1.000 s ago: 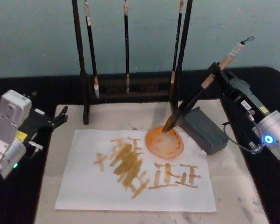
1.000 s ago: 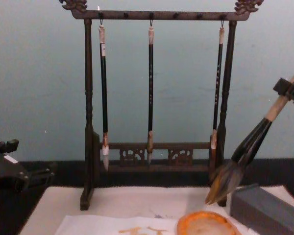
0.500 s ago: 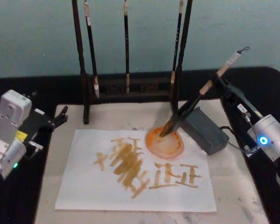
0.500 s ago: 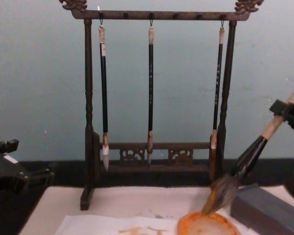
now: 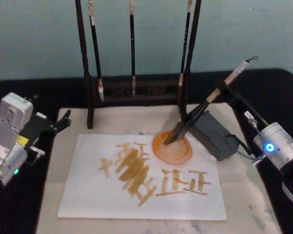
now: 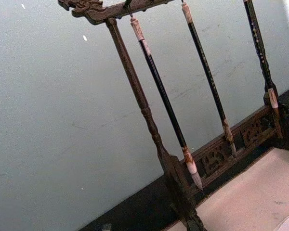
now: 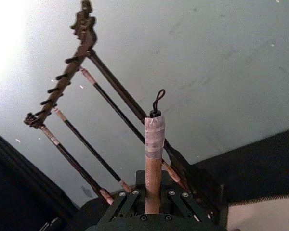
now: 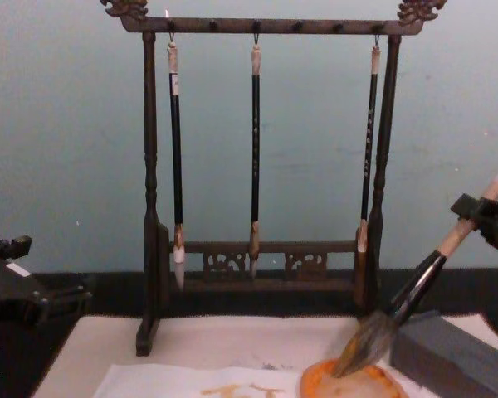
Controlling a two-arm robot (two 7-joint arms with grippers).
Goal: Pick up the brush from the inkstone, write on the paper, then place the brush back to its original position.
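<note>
The brush (image 5: pixel 201 108) slants down to the left, and its bushy bristles (image 5: pixel 172 137) touch the round orange dish (image 5: pixel 173 149). My right gripper (image 5: pixel 223 90) is shut on the tan handle, above the grey inkstone block (image 5: pixel 214 134). From the chest, the bristles (image 8: pixel 361 348) rest on the dish (image 8: pixel 353 383) and the right gripper (image 8: pixel 480 214) shows at the right edge. The handle end with its cord loop (image 7: pixel 154 134) sticks out of the right gripper (image 7: pixel 151 196). The white paper (image 5: pixel 88 195) carries orange-yellow strokes. My left gripper (image 5: pixel 62 122) is parked open at the left, off the mat.
A dark wooden rack (image 5: pixel 136 90) with three slim hanging brushes (image 8: pixel 255 149) stands at the back of the beige felt mat (image 5: pixel 244 195). The rack's right post (image 5: pixel 189 63) is close behind the brush. Black table (image 5: pixel 19 214) lies on both sides.
My right gripper sank and moved slightly to the left, tilting the brush lower. The bristles came down from above the dish onto it. The left arm stayed still.
</note>
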